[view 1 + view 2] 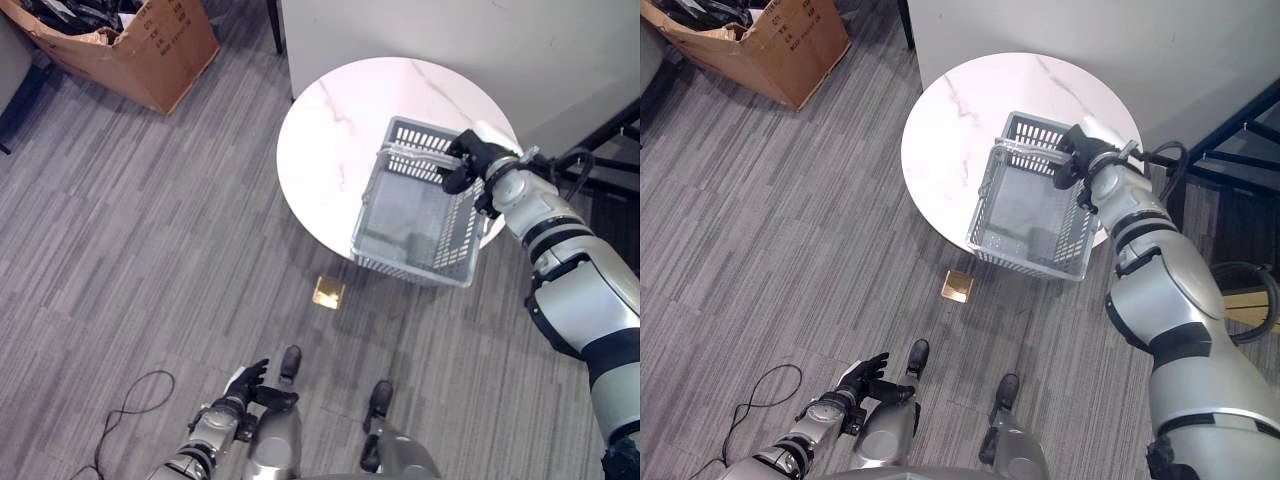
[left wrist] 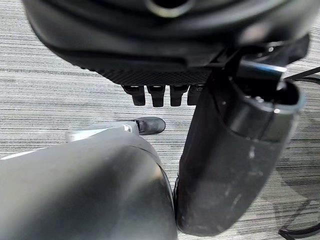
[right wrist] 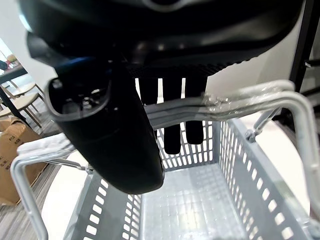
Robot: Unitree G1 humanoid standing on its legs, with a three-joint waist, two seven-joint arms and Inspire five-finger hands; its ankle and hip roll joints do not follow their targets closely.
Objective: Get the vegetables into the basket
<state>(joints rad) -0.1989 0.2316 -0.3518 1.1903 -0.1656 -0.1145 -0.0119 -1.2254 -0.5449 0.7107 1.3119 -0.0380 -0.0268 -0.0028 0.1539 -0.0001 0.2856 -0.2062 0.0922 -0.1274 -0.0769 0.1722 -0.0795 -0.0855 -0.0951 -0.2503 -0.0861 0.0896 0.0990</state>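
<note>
Right wrist view: right robot hand (image 3: 115, 145) clenched around grey basket (image 1: 420, 215) handle (left (image 1: 243, 385) slack).

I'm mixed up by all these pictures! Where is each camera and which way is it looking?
Left eye view: on the head, looking down at the round white marble table; both arms show.
Right eye view: beside it, same scene.
Left wrist view: on the left arm, past the left hand to grey floor.
Right wrist view: on the right arm; right hand grips the handle of the grey plastic basket.
Shared: basket.
</note>
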